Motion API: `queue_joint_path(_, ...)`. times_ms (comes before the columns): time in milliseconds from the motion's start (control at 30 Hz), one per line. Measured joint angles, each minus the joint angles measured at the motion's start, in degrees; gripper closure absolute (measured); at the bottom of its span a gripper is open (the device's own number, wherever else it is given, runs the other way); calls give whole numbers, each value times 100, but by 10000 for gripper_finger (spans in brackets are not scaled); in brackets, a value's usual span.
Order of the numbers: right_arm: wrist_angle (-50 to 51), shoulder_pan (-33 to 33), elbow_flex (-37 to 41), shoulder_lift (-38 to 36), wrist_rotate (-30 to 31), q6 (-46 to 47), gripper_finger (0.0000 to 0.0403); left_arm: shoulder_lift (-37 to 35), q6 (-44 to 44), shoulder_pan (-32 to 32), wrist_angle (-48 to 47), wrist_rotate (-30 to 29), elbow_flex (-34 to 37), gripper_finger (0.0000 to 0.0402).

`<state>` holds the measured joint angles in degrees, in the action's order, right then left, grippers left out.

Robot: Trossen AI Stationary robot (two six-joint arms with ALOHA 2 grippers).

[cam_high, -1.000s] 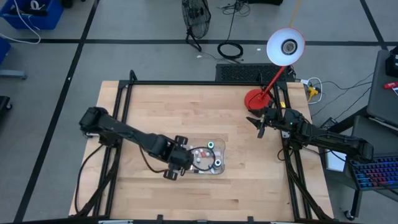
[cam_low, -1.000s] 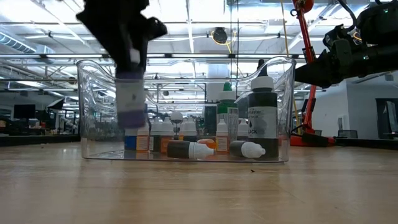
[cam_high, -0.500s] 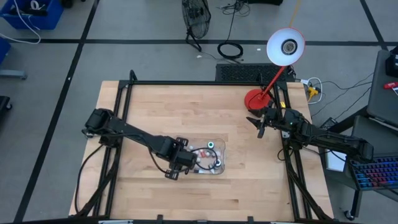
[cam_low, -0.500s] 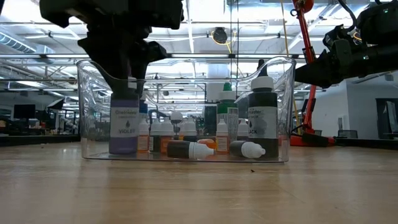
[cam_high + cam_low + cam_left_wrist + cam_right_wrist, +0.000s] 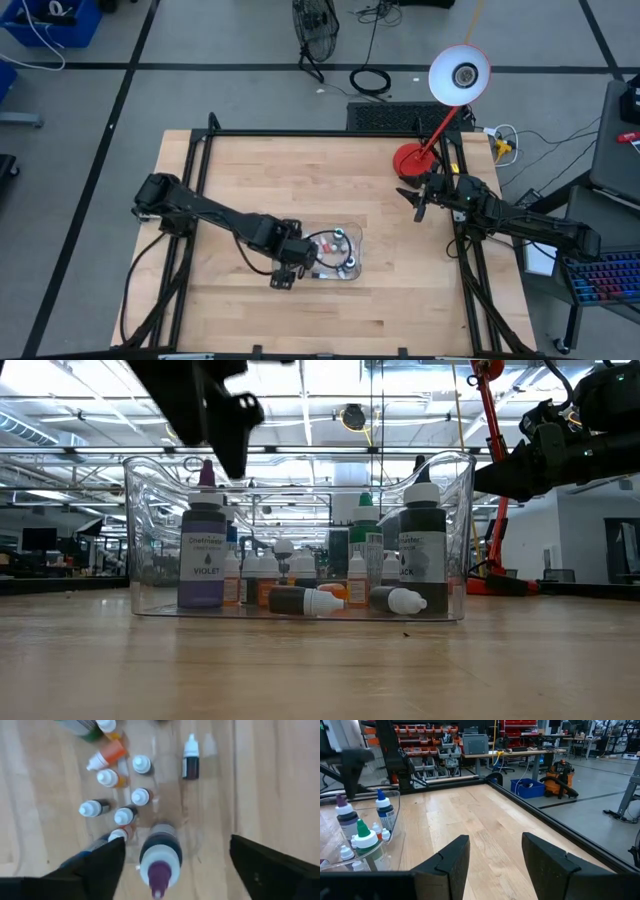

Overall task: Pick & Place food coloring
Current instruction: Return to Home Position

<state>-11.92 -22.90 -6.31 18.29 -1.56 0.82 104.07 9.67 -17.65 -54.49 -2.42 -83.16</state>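
A clear plastic tray (image 5: 452, 530) stands on the wooden table near its front middle and holds the food coloring bottles. A violet bottle (image 5: 203, 555) stands upright on the tray floor at the tray's left end. My left gripper (image 5: 215, 415) hangs open just above it, and in the left wrist view the bottle's violet tip (image 5: 159, 870) shows below and between the spread fingers. A black bottle with a white cap (image 5: 423, 550) and a green-capped one (image 5: 365, 540) stand farther right. Several small bottles (image 5: 125, 815) stand or lie on the tray floor. My right gripper (image 5: 418, 205) waits open at the table's right edge.
A red desk lamp stands with its base (image 5: 410, 158) on the far right of the table, and its white shade (image 5: 459, 75) reaches beyond the far edge. Bare wood (image 5: 280, 180) lies far of the tray and to its right.
My left gripper has lowered the violet bottle into the tray's left end, set it upright on the tray floor, and opened to let go of it. The bottle now stands on its own.
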Motion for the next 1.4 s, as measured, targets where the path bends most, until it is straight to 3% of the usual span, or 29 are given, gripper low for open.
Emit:
queue_joint_path(167, 9, 1, 0, 1, -2, 0, 232, -209, 5, -25, -838, 48, -519, 8)
queue_joint_path(367, 7, 0, 0, -2, 0, 2, 232, -511, -467, 2, -2517, -102, -1106, 24)
queue_joint_path(500, 10, 1, 0, 0, 0, 1, 232, -817, -503, 40, -3129, -350, -1241, 35)
queue_joint_path(600, 10, 2, 0, 2, 0, 0, 232, -1206, -688, 81, -3079, -614, -1263, 36)
queue_joint_path(700, 9, 0, 0, 2, -2, 2, 232, -1801, -1000, 91, -2297, -763, -1259, 32)
queue_joint_path(767, 11, 0, 0, 2, 0, 2, 232, -2309, -1416, 82, -1462, -524, -1142, 29)
queue_joint_path(900, 11, 1, 0, 2, 0, 0, 232, -3401, -2511, 175, 399, 994, -438, 29)
queue_joint_path(1033, 15, 2, 0, 2, 0, 1, 232, -4444, -2950, 502, 1971, 2191, 728, 34)
queue_joint_path(1400, 15, 2, 0, 2, -2, 2, 232, -6772, -1800, 2276, 4763, 2337, 4269, 28)
